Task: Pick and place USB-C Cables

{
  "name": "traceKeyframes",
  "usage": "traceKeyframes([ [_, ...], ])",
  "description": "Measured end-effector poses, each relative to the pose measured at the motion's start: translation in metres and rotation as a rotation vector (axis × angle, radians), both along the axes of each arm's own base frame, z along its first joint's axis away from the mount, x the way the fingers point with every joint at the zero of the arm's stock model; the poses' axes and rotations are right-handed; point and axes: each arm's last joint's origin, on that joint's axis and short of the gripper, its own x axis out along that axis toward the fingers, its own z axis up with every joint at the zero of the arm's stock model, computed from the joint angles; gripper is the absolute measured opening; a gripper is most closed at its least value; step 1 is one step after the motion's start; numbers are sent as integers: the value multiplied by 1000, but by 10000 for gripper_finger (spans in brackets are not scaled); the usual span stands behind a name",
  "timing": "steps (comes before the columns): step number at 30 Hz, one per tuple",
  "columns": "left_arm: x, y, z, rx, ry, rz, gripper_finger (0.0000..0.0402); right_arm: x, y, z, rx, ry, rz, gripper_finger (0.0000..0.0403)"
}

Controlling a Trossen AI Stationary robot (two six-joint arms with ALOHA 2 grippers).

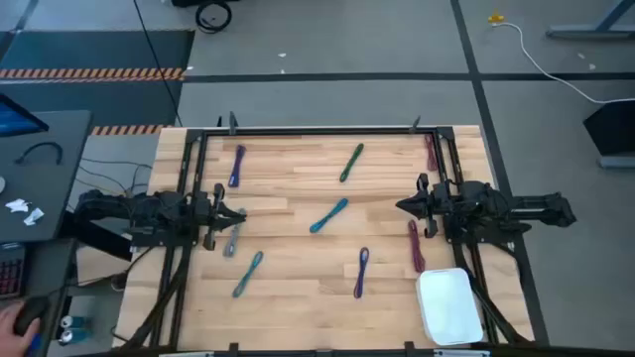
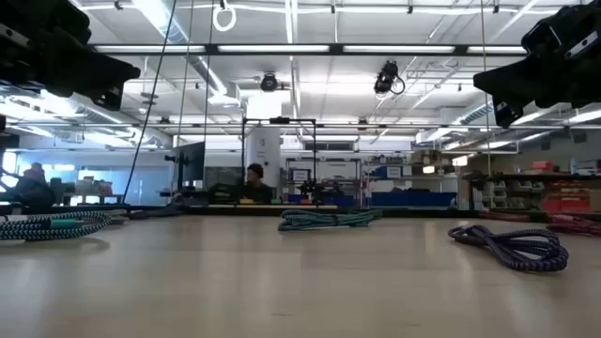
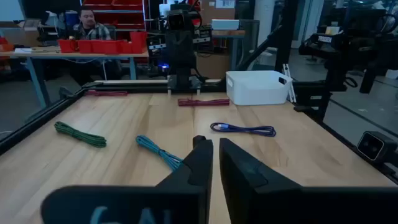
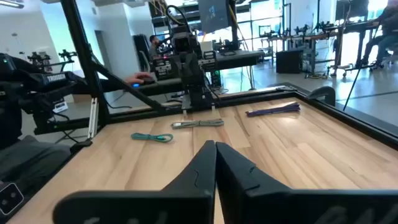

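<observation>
Across the wooden table (image 1: 298, 213) lie the USB-C cables (image 1: 328, 215), scattered apart, none yet in the white bin (image 1: 448, 305). Left gripper (image 1: 236, 216) and right gripper (image 1: 402, 205) hover at opposite edges, fingers nearly closed and empty, seemingly poised to start.

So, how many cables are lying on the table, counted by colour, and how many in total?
Purple cables: 2
Green cable: 1
Teal-blue cables: 2
Dark red cables: 2
Grey cable: 1
Total: 8 cables on the table
</observation>
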Motion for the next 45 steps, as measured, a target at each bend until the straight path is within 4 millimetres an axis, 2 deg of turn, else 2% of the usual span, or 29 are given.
traceKeyframes([
  [31, 0, 0, 0, 0, 0, -1, 38, 0, 0, 1, -5, -5, 0, 12],
  [33, 0, 0, 0, 0, 0, 0, 38, 0, 0, 4, 18, -41, 1, 12],
  [39, 0, 0, 0, 0, 0, 0, 33, -4, -1, 25, 341, -280, 21, 12],
  [45, 0, 0, 0, 0, 0, 0, 31, -13, -4, 44, 294, -503, -81, 12],
])
